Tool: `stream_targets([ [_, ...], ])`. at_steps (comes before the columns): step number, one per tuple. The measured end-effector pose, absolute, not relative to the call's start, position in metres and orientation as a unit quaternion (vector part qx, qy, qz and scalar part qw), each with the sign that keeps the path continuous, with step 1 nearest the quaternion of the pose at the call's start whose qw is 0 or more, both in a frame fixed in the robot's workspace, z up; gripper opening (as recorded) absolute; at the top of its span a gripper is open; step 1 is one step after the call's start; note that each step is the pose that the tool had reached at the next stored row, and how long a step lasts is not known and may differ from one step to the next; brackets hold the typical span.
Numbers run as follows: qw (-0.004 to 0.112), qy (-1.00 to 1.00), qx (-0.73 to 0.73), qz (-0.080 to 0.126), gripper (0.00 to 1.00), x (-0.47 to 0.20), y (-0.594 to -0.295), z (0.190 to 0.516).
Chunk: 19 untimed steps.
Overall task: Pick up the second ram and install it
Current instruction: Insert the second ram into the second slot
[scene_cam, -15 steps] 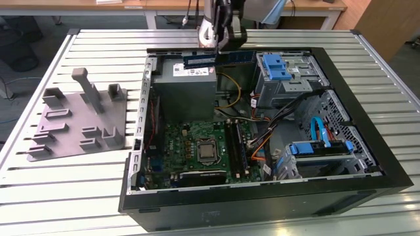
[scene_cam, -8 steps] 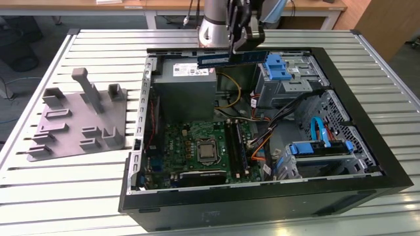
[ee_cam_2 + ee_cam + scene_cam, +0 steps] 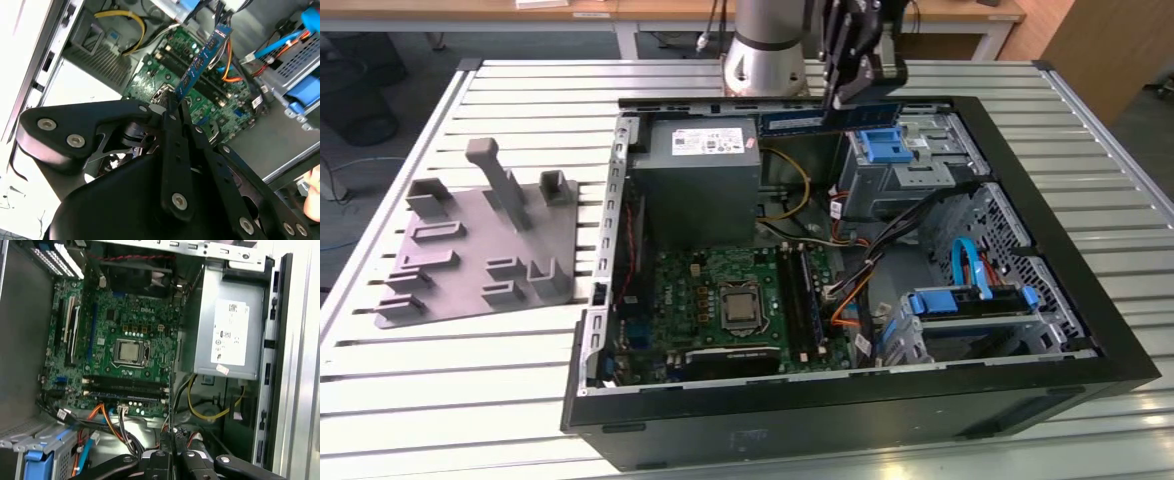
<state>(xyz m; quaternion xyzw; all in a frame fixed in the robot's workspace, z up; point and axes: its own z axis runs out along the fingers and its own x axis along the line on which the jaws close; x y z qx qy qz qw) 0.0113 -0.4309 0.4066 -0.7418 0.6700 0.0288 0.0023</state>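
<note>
Table (image 3: pixel 520 90): ribbed bare metal slats, satin sheen.
Holder block (image 3: pixel 480 250): gray matt plastic.
Computer case (image 3: pixel 854 405): matt black outside, bare gray sheet metal within.
Power supply (image 3: pixel 700 195): dull gray metal, with a white paper label (image 3: pixel 707 143).
Motherboard (image 3: pixel 707 280): green board, slightly glossy.
Drive brackets (image 3: pixel 881 148): smooth blue plastic.
Gripper (image 3: pixel 172 102): black, semi-gloss, bright metal screws.
Second ram (image 3: pixel 200 62): blue-green glossy board.
</note>
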Motion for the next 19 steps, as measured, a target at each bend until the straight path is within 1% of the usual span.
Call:
stream_targets([
  [19, 0.002, 0.670, -0.742, 0.030, 0.14, 0.092, -0.431, 0.406],
])
